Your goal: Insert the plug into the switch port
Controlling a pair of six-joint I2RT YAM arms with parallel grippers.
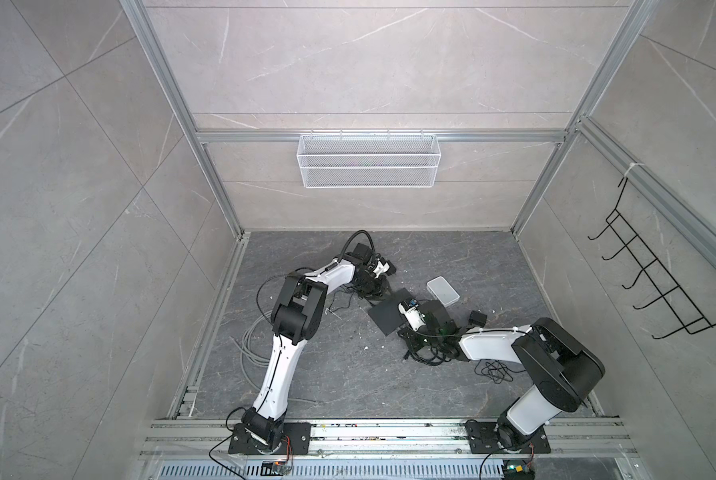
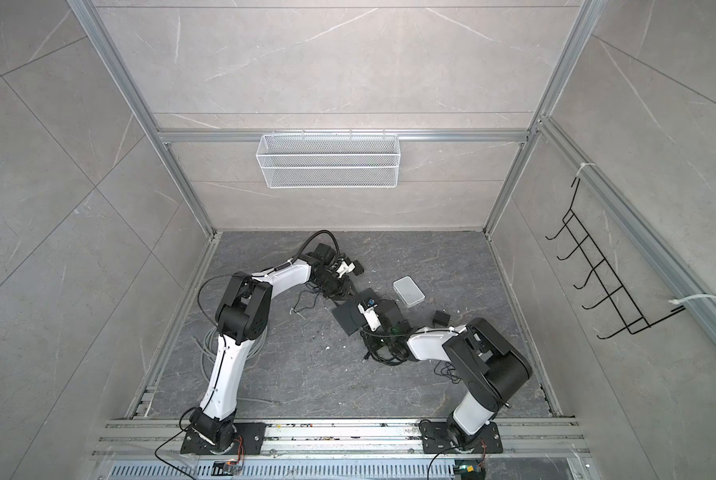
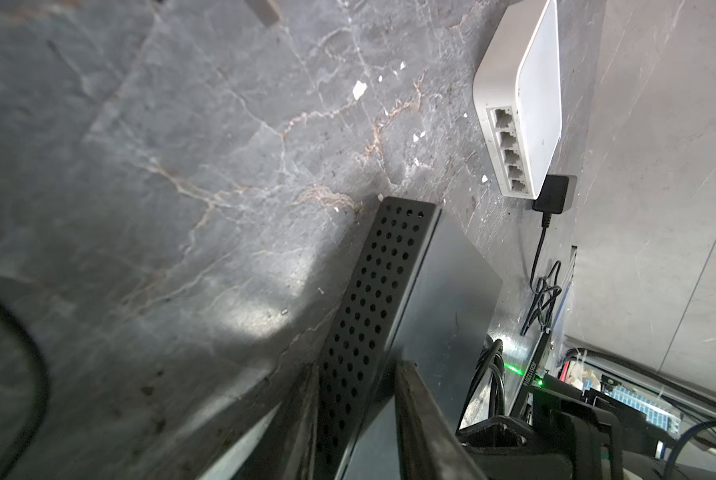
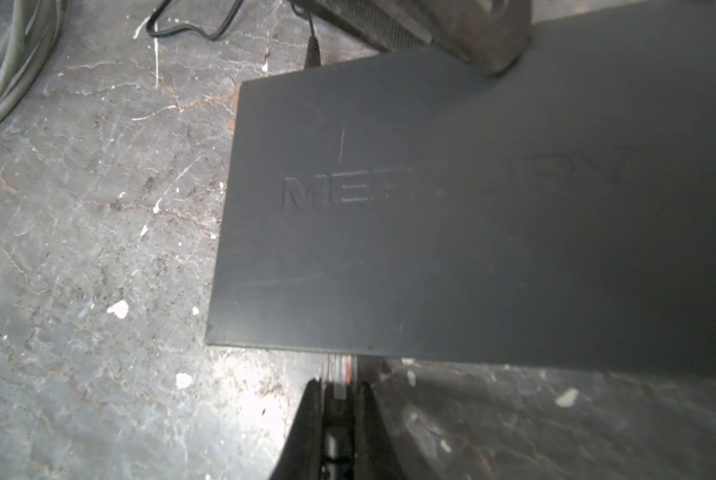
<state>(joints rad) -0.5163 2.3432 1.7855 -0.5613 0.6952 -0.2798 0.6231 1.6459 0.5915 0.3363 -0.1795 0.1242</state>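
The black switch lies flat on the floor in both top views. In the right wrist view its lid fills about half the frame. My left gripper is part open at the switch's far end, its jaws straddling the perforated side. One of its fingers presses on the lid. My right gripper is shut on the clear plug. The plug's tip meets the switch's near edge. The port is hidden under that edge.
A white box with a row of ports sits to the right of the switch. A black power adapter and tangled black cord lie to the right. A grey cable coil lies left. A wire basket hangs on the back wall.
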